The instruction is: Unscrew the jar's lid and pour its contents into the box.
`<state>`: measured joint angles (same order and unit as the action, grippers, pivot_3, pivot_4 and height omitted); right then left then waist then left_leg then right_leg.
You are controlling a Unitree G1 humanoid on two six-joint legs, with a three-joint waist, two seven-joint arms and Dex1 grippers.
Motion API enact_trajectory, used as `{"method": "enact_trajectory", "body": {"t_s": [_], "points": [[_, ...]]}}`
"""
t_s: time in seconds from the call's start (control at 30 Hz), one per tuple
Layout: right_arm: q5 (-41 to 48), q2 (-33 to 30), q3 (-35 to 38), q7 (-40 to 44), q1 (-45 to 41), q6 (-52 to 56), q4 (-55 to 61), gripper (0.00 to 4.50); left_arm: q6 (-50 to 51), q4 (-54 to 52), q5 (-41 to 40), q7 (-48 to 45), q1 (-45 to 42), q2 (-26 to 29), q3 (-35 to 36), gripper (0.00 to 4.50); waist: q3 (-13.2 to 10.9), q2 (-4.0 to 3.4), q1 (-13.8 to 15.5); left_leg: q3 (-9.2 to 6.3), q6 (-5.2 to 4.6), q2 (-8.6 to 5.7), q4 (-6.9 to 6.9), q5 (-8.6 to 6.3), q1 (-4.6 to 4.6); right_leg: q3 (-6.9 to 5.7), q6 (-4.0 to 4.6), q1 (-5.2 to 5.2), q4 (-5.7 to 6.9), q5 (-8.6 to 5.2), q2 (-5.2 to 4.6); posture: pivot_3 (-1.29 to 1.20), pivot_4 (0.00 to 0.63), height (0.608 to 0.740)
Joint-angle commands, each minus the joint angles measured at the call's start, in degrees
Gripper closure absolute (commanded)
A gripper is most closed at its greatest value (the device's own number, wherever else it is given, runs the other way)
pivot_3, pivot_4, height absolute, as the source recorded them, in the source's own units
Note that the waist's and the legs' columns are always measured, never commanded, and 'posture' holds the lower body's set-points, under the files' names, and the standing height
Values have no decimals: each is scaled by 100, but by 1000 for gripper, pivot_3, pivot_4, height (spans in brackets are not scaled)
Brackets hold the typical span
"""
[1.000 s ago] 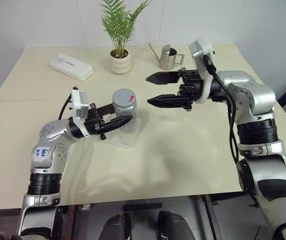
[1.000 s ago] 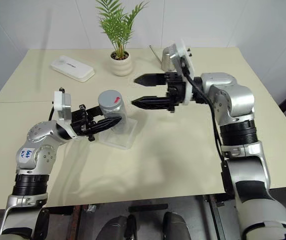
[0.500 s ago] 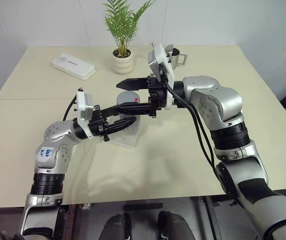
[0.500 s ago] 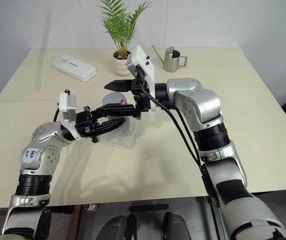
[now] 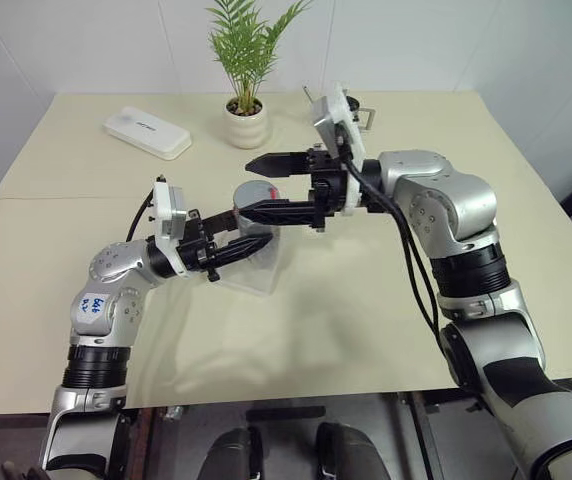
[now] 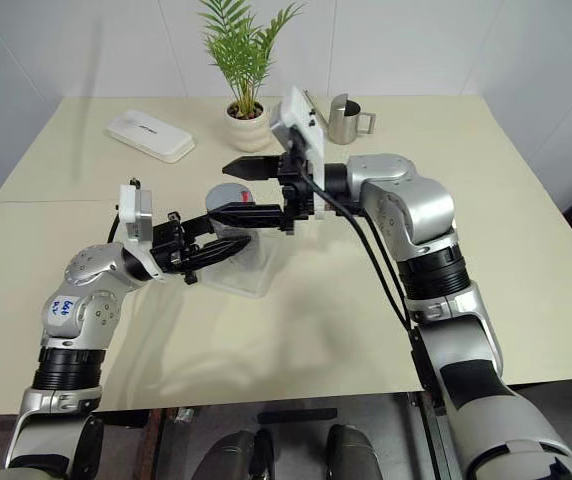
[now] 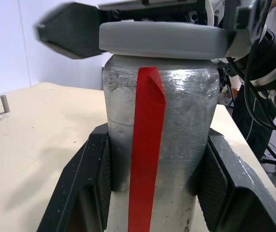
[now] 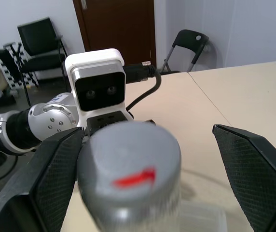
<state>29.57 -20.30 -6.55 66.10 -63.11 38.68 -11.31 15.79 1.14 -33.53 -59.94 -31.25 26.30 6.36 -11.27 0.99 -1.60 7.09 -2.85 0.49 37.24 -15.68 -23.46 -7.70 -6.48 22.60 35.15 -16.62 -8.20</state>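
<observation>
A: Jar is gripped around its body by the left tool, held above the box on the tabletop. What has been changed?

B: The right tool has been brought in from the right side; its fingers are now spread wide, one on each side of the lid, not yet closed.

A: And the task?

B: The lid is judged still on; closing on it and unscrewing are expected next.

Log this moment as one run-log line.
left gripper: shut on jar | right gripper: open, straddling lid | lid: on | jar: over box
</observation>
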Motion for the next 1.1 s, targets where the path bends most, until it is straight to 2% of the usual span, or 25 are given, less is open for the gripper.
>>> {"method": "enact_trajectory", "body": {"t_s": [0.03, 0.5, 0.63, 0.77, 1.1], "points": [[68, -278, 381, 82, 16, -194, -74, 27, -155, -140, -74, -101, -99, -11, 40, 2528, 0, 0, 2, 0, 0, 0, 0, 0, 0, 0, 0, 0, 0, 0, 0, 0, 150, 740], [-49, -698, 664, 298, -183, -550, -793, 27, -161, -114, -63, -116, -103, 4, 85, 2528, 0, 0, -1, 6, -1, 3, 1, 0, 1, 2, 0, -1, -4, 0, 0, 0, 150, 740], [405, -480, 718, 303, -171, -161, -198, 27, -151, -110, -62, -108, -109, 0, 82, 2528, 0, 0, -6, 5, -1, 5, 0, 0, 1, 2, 0, -1, -5, 0, 0, 0, 150, 740], [644, -23, 587, -32, -100, 101, 444, 27, -139, -103, -54, -109, -111, -18, 53, 2528, 0, 0, -15, 5, 1, 11, 0, 1, 2, 4, 0, -1, -4, 0, -4, 0, 150, 740], [-53, 342, -229, -379, -45, -204, 537, 27, -127, -80, -43, -107, -159, -61, -5, 2528, 0, 0, 3, 1, -2, -1, 4, 0, 0, 3, -1, -1, 0, 1, -15, 0, 150, 740]]}}
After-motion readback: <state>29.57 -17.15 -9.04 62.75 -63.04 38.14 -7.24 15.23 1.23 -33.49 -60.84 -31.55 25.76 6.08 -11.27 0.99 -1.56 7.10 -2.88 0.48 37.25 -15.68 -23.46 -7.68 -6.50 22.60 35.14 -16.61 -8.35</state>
